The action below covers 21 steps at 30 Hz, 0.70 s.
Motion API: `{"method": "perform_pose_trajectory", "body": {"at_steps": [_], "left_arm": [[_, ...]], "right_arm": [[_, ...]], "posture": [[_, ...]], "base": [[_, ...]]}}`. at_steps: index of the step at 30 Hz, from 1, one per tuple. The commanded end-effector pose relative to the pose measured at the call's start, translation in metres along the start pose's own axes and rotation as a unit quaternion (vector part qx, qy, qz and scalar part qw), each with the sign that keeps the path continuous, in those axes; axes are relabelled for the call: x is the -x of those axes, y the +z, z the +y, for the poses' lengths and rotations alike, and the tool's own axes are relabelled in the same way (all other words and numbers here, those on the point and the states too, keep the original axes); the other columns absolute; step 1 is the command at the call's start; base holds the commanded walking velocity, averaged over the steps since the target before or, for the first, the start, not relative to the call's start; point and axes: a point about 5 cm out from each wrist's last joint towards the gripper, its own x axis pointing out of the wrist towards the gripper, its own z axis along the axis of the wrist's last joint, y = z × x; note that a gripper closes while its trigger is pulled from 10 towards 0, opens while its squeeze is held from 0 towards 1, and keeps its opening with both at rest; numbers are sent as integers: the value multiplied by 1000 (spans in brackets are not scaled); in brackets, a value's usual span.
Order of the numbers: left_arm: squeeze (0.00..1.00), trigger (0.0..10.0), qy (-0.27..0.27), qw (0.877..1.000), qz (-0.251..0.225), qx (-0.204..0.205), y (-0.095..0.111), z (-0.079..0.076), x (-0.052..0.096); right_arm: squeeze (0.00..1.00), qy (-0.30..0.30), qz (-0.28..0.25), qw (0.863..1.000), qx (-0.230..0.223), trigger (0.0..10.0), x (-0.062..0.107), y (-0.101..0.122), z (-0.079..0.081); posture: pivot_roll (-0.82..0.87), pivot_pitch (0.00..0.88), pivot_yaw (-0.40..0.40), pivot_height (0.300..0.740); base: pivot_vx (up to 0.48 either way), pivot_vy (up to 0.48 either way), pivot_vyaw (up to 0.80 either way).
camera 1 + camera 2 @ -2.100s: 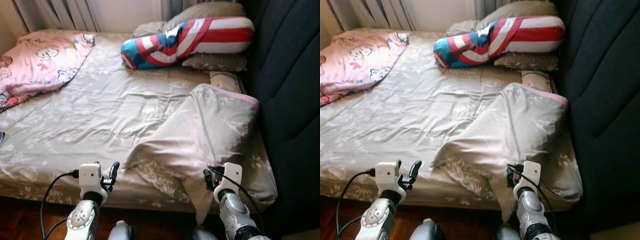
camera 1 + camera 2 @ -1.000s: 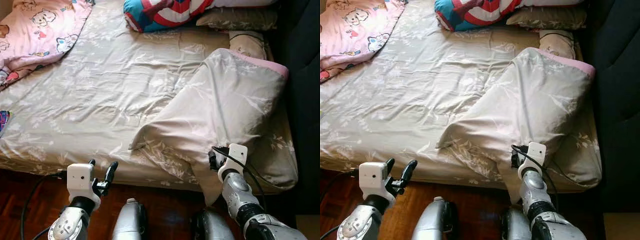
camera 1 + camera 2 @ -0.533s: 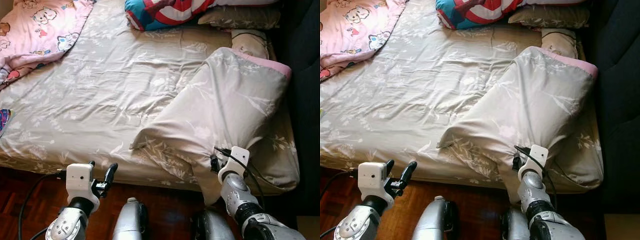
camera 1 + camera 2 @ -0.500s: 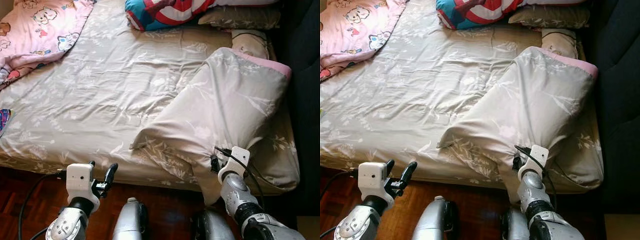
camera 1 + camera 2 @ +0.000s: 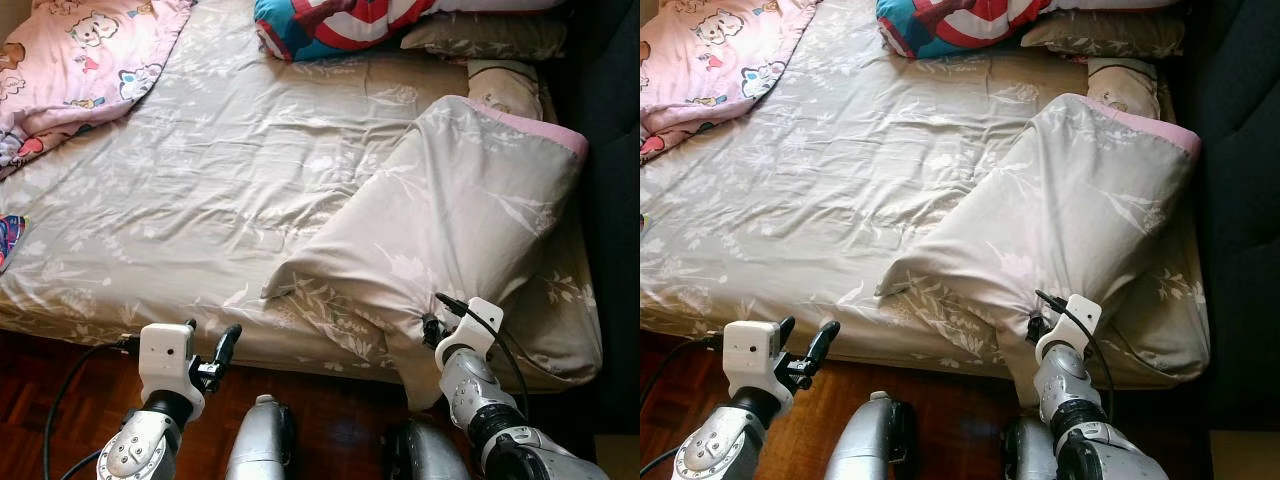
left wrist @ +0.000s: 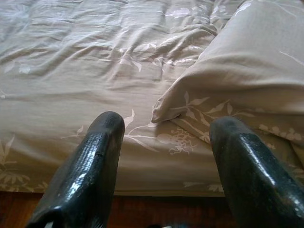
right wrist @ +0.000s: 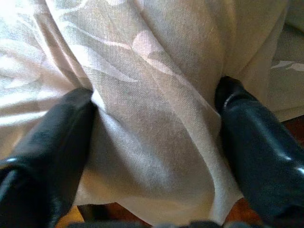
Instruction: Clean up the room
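Nearest the camera, a dark wooden floor [image 5: 60,375] is seen along the near edge of the bed [image 5: 90,320]. The left gripper [image 5: 212,350] is held just off that edge, over the floor, with its two black fingers [image 6: 90,166] spread apart and nothing between them (the sheet is faced but not touched).

Toward the near right corner of the bed, the right gripper [image 7: 152,137] is pushed into the hanging end of a folded-back blanket [image 5: 450,230]. In the right wrist view its fingers [image 7: 52,142] are set wide, with a fold of beige cloth bunched between them and pressed against both; whether the cloth is actually clamped cannot be told from the head views, where the fingertips are buried in fabric.

The blanket is doubled over on the right half of the bed, its pointed corner [image 6: 159,114] lying on the sheet near the middle of the near edge, its pink lining [image 5: 530,120] shown along the upper fold. One tail is draped over the near edge.

Farther back, the leaf-patterned sheet [image 5: 200,170] is spread, rumpled, across the mattress. A pink cartoon-print blanket [image 5: 70,50] is heaped at the far left corner, and a small colourful item [image 5: 8,240] (too cropped to identify) is at the left edge. At the far edge a red, white and blue bolster [image 5: 340,20] is laid beside grey-brown pillows [image 5: 490,35]. A dark upholstered headboard [image 5: 610,120] is stood along the right side.
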Motion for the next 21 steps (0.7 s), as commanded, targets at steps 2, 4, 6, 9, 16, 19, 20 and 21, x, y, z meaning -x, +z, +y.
{"method": "perform_pose_trajectory", "body": {"at_steps": [2,4,6,9,16,19,20,21], "left_arm": [[0,10000,6,1000,10,-6,-1,4,5],[0,10000,6,1000,10,-6,-1,4,5],[0,10000,6,1000,10,-6,-2,3,5],[0,10000,6,1000,10,-5,-2,3,4],[0,10000,10,1000,12,-6,-5,4,2],[0,10000,10,1000,13,-6,-7,4,0],[0,10000,10,1000,12,-5,-7,4,-1],[0,10000,11,1000,12,-5,-7,4,-2]], "right_arm": [[0,-27,99,995,2,0,8,-50,-14],[0,-23,97,995,8,0,8,-49,-14],[0,-19,95,995,13,0,8,-48,-13],[0,-6,92,996,14,0,8,-48,-10],[0,8,84,995,44,0,8,-49,-8],[0,2,83,996,41,0,8,-48,-12],[0,0,83,996,40,0,8,-47,-13],[0,-2,82,996,40,0,7,-47,-14]], "posture": [[155,361,83,660],[155,361,83,660],[154,358,81,660],[154,356,80,660],[146,344,74,660],[138,334,71,660],[136,331,70,660],[135,327,69,660]], "base": [[0,0,0],[0,0,0],[0,0,0],[0,0,0],[0,0,0],[0,0,0],[0,0,0],[0,0,0]]}}
